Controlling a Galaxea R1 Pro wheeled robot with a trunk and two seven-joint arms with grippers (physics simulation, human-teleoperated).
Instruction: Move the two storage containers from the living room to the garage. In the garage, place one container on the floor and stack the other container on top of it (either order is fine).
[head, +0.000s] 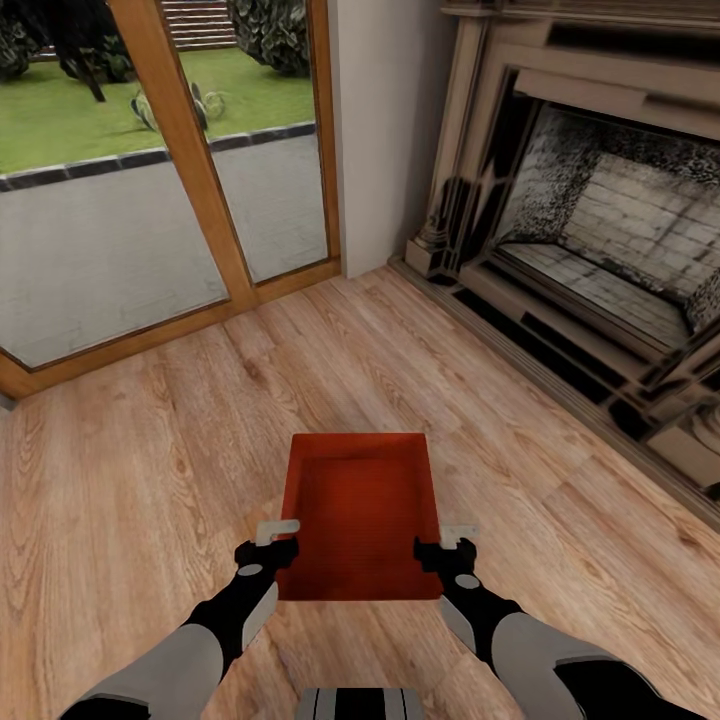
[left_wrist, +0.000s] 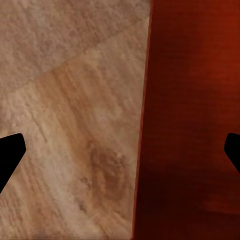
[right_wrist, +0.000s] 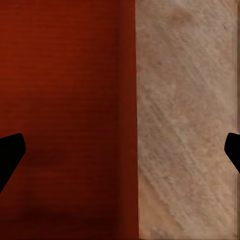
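Observation:
One orange-red storage container (head: 360, 510) is in front of me on the living room's plank floor, its open top up. It rests on the planks and is not lifted. My left gripper (head: 275, 540) is at its left wall and my right gripper (head: 452, 542) at its right wall. In the left wrist view the left gripper (left_wrist: 120, 150) is open and straddles the container (left_wrist: 190, 125) wall, one finger over the floor and one over the inside. The right gripper (right_wrist: 120, 152) is open and straddles the container (right_wrist: 65, 100) wall the same way.
A fireplace (head: 600, 230) with a stepped hearth fills the right side. A glass door in a wooden frame (head: 180, 150) stands at the back left, with a white wall (head: 385, 130) between the two. Light wood floor (head: 130, 450) lies open to the left.

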